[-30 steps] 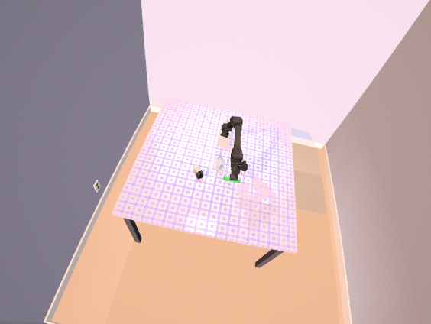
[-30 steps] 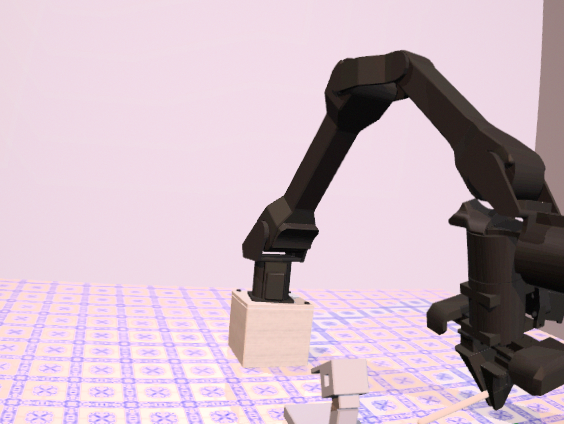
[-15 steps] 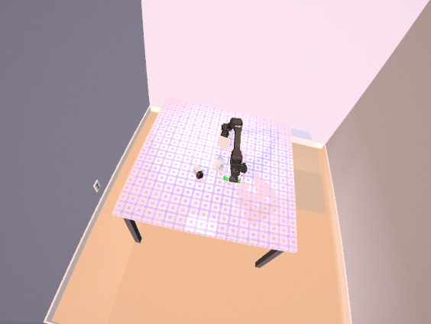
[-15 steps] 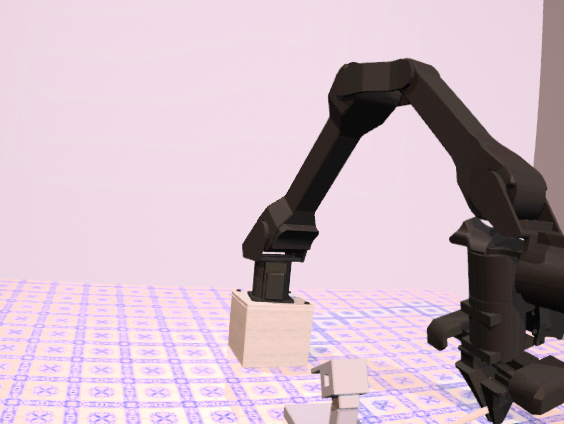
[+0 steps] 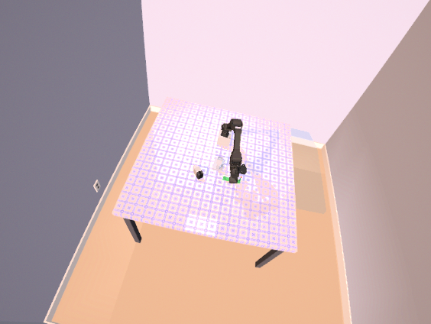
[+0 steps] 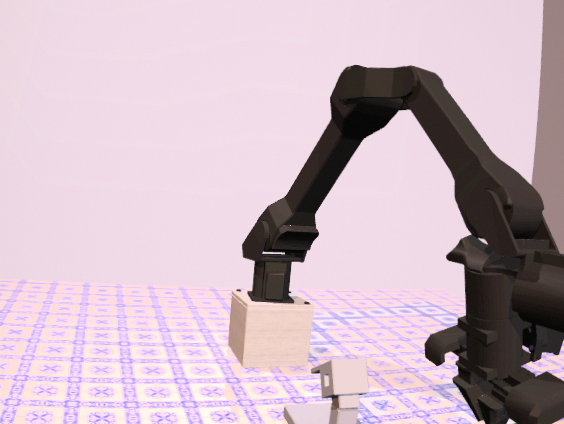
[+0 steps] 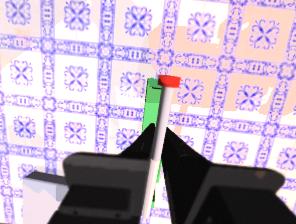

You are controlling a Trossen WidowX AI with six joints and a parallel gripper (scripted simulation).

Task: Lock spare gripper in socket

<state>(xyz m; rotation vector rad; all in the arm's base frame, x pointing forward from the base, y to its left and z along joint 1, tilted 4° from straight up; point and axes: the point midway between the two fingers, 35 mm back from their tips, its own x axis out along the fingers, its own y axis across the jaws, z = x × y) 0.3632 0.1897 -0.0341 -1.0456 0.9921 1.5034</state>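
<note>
We are looking at a black arm [image 5: 237, 141] [image 6: 325, 170] on a wooden box [image 5: 223, 141] [image 6: 278, 334], which stands on a patterned surface [image 5: 164, 208] [image 6: 125, 350] [image 7: 76, 105] of white, peach and violet tiles. The arm rises from the box, bends over at the top and comes down on the far side, its jaws [image 5: 233, 181] [image 6: 487, 417] pointing downward.

In the wrist view, we see the jaws closed on the pin [image 5: 241, 177] [image 7: 161, 117] — a thin, pale rod with a flat red head. The rod runs up between the two black fingertips, leaning slightly, and the red head sticks out beyond them. Behind the pin, partly hidden by it, is a green strip [image 5: 226, 178] [image 7: 151, 107]; we cannot tell whether the two touch.

Near the arm stands a small grey mount [image 5: 219, 163] [image 6: 348, 377], with a flat foot, a short post and a tilted head with a rectangular opening. The pin is apart from that head. Off to one side of the mount, in the top view, lies a small beige-and-black piece [image 5: 199, 173], well apart from the jaws — perhaps the spare gripper, though it is too small for us to be sure. A pale shape is cut off at the wrist view's lower left.
</note>
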